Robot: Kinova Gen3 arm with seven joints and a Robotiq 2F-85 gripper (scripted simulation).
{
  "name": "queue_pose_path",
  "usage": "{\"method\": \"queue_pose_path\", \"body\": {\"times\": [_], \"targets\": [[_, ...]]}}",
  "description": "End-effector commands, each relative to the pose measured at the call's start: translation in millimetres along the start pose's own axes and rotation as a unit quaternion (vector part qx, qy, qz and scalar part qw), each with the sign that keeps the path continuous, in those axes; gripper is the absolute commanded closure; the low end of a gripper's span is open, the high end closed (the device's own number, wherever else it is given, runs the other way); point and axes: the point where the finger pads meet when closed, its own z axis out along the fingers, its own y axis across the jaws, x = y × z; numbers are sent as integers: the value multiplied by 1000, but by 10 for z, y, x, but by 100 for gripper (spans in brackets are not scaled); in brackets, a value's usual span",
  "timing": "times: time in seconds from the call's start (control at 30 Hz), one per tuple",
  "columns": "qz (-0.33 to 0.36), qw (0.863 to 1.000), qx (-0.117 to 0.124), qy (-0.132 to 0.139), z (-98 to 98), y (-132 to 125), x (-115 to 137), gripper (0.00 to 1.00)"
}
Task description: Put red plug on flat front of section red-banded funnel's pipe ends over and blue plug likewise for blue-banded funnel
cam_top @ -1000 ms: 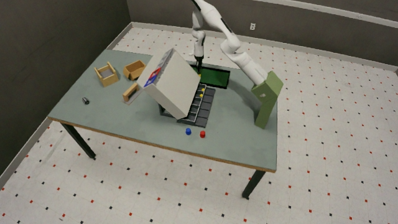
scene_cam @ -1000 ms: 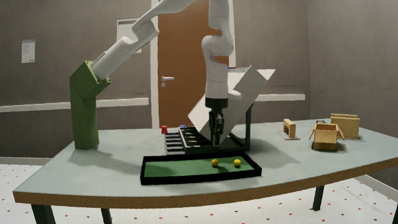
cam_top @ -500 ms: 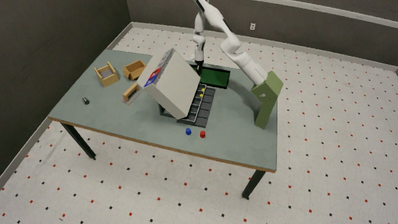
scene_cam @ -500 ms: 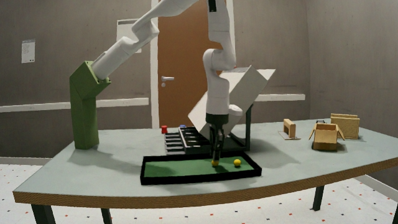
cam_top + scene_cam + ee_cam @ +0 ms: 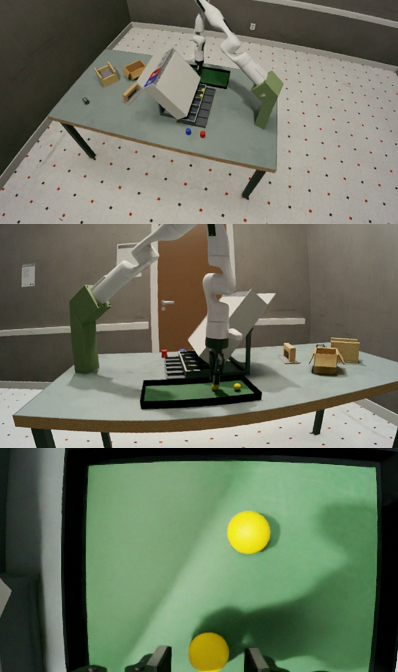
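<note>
Gripper (image 5: 199, 72) (image 5: 215, 384) (image 5: 208, 658) parted, nothing grasped. Near marble (image 5: 214, 387) (image 5: 209, 652) lies between fingertips, low in tray (image 5: 227, 80) (image 5: 143, 394) (image 5: 75, 558). Likely next: center, close. Other marble (image 5: 237, 386) (image 5: 249, 532) lies apart.

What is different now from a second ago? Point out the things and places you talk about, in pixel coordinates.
The gripper (image 5: 199, 72) (image 5: 215, 382) (image 5: 208, 658) has come down from above the tray (image 5: 144, 404) (image 5: 75, 548) to the nearer marble (image 5: 214, 387) (image 5: 209, 652), fingers apart, nothing gripped. The other marble (image 5: 237, 386) (image 5: 249, 532) and both plugs stayed put.
</note>
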Motion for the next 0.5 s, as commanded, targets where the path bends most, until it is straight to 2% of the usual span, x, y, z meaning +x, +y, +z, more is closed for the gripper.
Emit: {"method": "queue_pose_path", "body": {"times": [0.0, 0.27, 0.3, 0.47], "targets": [[0, 1000, 0, 0, -3, 4, 1, 50], [0, 1000, 0, 0, -3, 4, 1, 50], [0, 1000, 0, 0, 77, 0, 10, 50], [0, 1000, 0, 0, 77, 0, 10, 50]]}}
